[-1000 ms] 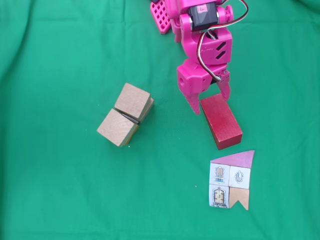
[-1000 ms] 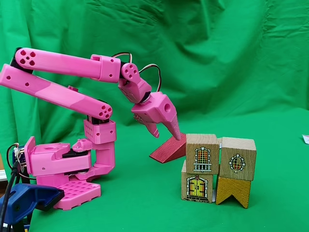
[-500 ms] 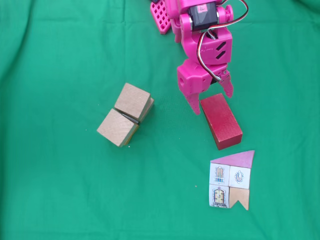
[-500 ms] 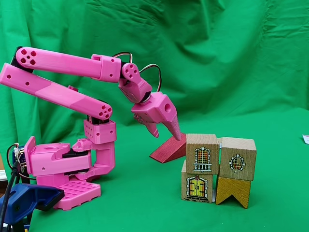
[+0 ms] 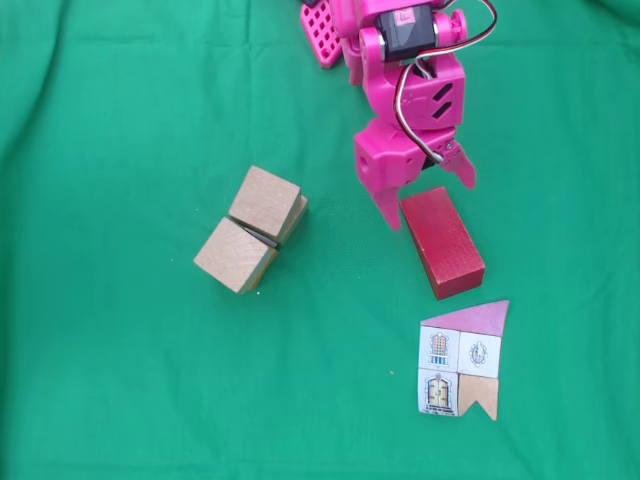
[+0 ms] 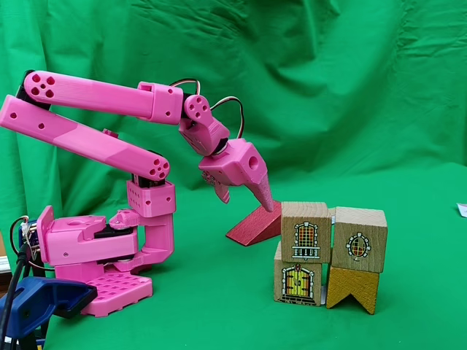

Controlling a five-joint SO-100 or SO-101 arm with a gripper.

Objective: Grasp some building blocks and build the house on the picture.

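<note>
The dark red brick (image 5: 442,242) (image 6: 252,224) lies on the green cloth, its far end just below my pink gripper (image 5: 430,200) (image 6: 247,204). The gripper is open and holds nothing: the long finger (image 5: 388,208) points down beside the brick's left corner, and the short finger (image 5: 462,172) is swung out to the right. Two light-brown cubes (image 5: 265,203) (image 5: 235,256) sit touching, left of the brick. In the side fixed view they top a two-by-two stack (image 6: 305,232) (image 6: 359,239) with printed windows. The picture (image 5: 463,360), a flat house card, lies in front of the brick.
The arm's pink base (image 6: 95,255) stands at the left of the side view, with a blue clamp (image 6: 33,302) in front. Under the cubes sit a door block (image 6: 298,281) and a tan notched block (image 6: 353,288). Green cloth covers table and backdrop.
The short finger has swung outward to the right, so the jaws stand wider apart. The arm, brick, cubes and card have not moved.
</note>
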